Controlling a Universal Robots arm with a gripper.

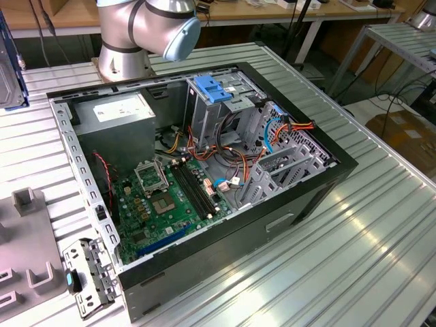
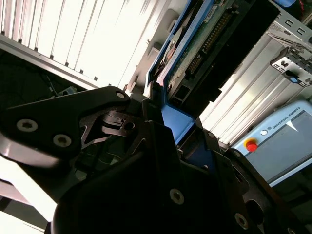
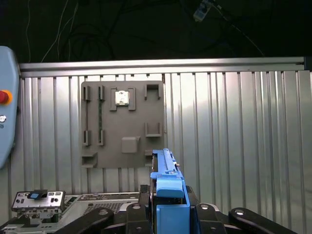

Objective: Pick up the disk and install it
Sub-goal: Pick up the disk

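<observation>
Ribbed aluminium table (image 1: 381,225) carries an open computer case (image 1: 272,218), side panel off, motherboard (image 1: 167,201) exposed. Arm base (image 1: 146,27) stands behind the case in the exterior view. A pale-blue plate (image 1: 214,88) sits on top of the drive cage.

Grey fixture plate (image 3: 124,131) lies flat on the table, apart from the case. Teach pendant (image 2: 287,141) shows at the frame edge in both wrist views.

Gripper (image 3: 168,196): jaws clamped on the disk (image 3: 168,175), one black finger (image 3: 144,194) on each side of the blue carrier. The disk is held edge-on and lifted off the table. In the second wrist view its circuit-board face (image 2: 192,48) shows, with the carrier end seated in the gripper.

Perforated metal bracket (image 1: 85,279) with a blue tab lies on the table, just beside the case corner.
</observation>
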